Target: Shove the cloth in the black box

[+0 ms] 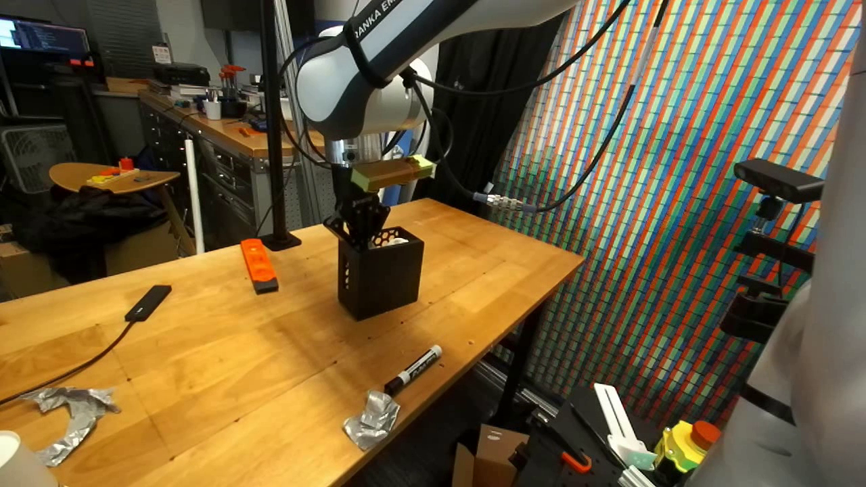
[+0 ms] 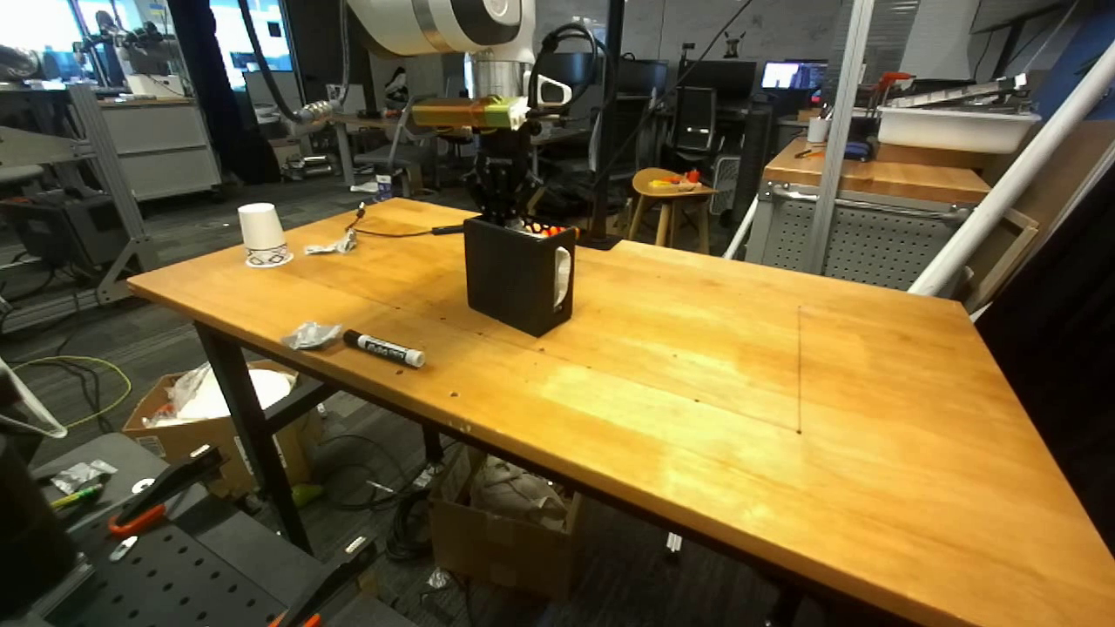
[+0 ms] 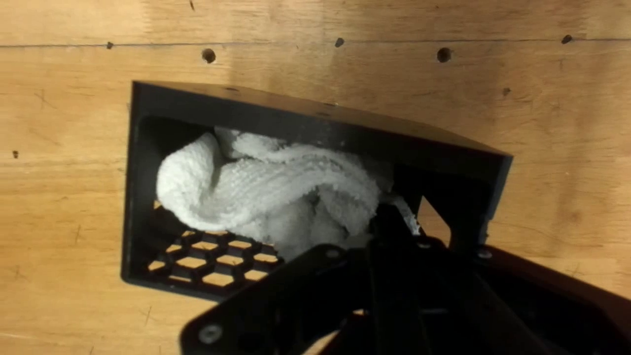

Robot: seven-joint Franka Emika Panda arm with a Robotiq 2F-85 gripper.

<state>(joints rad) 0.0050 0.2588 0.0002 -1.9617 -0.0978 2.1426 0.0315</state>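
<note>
The black box (image 1: 382, 284) stands upright on the wooden table and also shows in an exterior view (image 2: 514, 279) and the wrist view (image 3: 296, 125). The white cloth (image 3: 276, 187) lies bunched inside it. Some of the cloth shows at the top (image 1: 399, 241) and through a side opening (image 2: 562, 274). My gripper (image 3: 394, 217) points down into one end of the box, beside the cloth and touching its edge. Its fingers look shut together. The fingertips are dark and partly hidden; no cloth is visible between them. The gripper (image 1: 362, 233) also reaches into the box in both exterior views.
A marker (image 1: 413, 370) and a silver tape scrap (image 1: 372, 419) lie near the table's edge. An orange tool (image 1: 258, 265) and a black post (image 1: 274, 135) stand beyond the box. A black hub (image 1: 147, 302) with its cable and a paper cup (image 2: 261, 233) are farther off.
</note>
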